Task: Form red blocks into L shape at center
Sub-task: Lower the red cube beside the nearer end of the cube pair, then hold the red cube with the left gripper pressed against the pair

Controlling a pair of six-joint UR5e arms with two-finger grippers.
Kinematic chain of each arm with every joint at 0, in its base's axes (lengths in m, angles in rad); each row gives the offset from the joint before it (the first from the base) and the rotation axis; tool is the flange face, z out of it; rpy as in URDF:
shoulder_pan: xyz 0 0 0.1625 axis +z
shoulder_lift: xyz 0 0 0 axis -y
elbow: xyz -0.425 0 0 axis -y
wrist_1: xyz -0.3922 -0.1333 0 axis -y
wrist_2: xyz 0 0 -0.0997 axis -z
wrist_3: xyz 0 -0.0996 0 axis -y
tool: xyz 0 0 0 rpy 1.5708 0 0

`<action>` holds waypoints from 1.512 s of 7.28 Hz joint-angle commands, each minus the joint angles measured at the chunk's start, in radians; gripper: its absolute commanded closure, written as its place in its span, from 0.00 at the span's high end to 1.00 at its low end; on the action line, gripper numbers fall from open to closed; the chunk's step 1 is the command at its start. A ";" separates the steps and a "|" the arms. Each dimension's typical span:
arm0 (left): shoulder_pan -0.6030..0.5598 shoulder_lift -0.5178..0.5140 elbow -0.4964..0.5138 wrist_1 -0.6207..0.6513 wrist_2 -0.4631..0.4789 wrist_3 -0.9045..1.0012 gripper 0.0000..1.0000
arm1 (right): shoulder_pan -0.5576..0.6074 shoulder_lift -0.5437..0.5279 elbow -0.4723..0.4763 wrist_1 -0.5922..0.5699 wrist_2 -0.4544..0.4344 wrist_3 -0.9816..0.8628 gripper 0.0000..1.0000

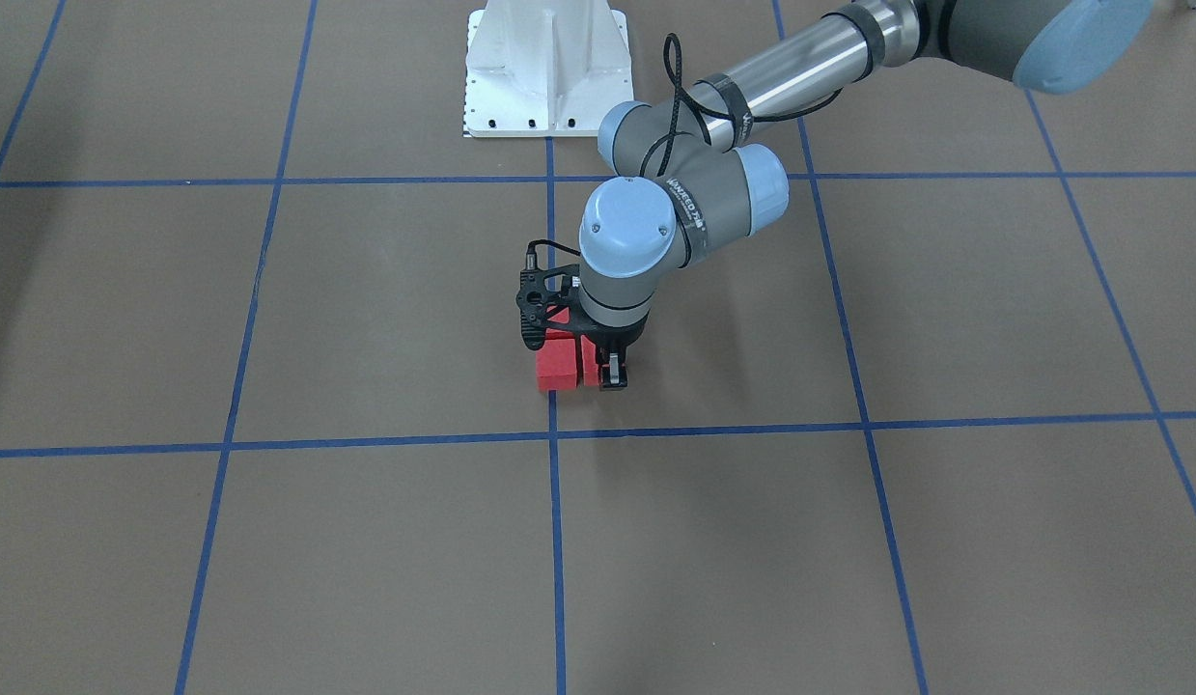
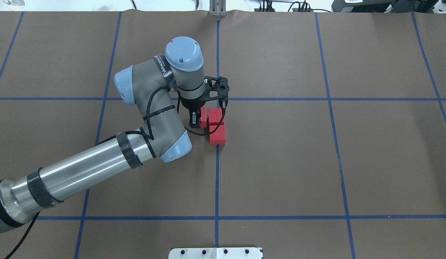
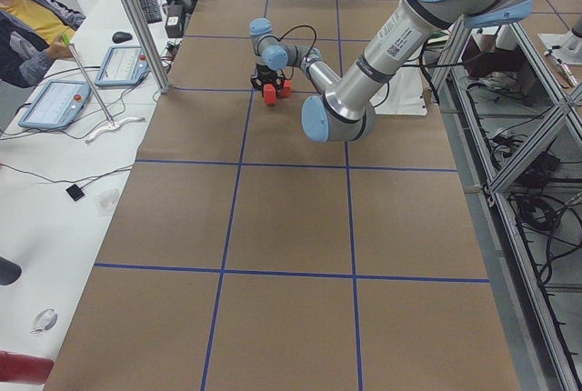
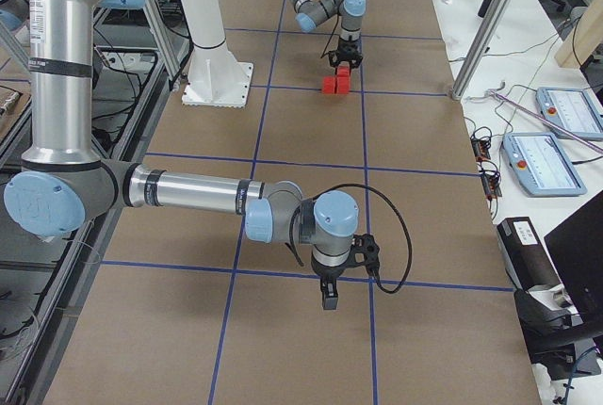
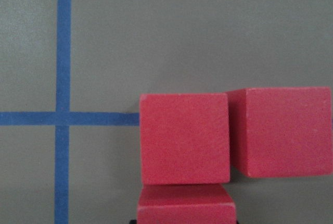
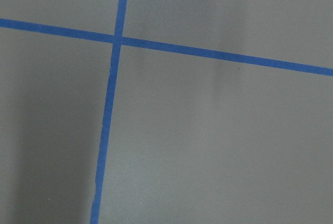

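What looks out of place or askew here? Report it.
Only a small thing: in the left wrist view, the right-hand red block appears slightly offset from the middle red block, edges not flush. Nothing spilled or damaged.

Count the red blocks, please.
3, close together: near block and far block on the blue tape line, third block beside the far one, at the left gripper. None seems hidden.

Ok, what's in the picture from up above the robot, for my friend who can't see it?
Three red blocks sit close together in an L on a blue tape line near the middle of a brown table. The robot's left arm reaches in from the lower left, its tool down at the leftmost block, partly hiding it.
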 commanded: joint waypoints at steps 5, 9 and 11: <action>0.003 0.006 0.016 -0.069 -0.003 -0.060 0.22 | 0.000 0.002 0.001 0.000 0.001 0.000 1.00; 0.002 0.012 0.016 -0.069 -0.003 -0.057 0.24 | 0.002 0.003 0.002 0.000 0.001 0.000 1.00; 0.002 0.011 0.014 -0.070 -0.003 -0.059 0.26 | 0.000 0.003 0.002 0.000 0.001 0.000 1.00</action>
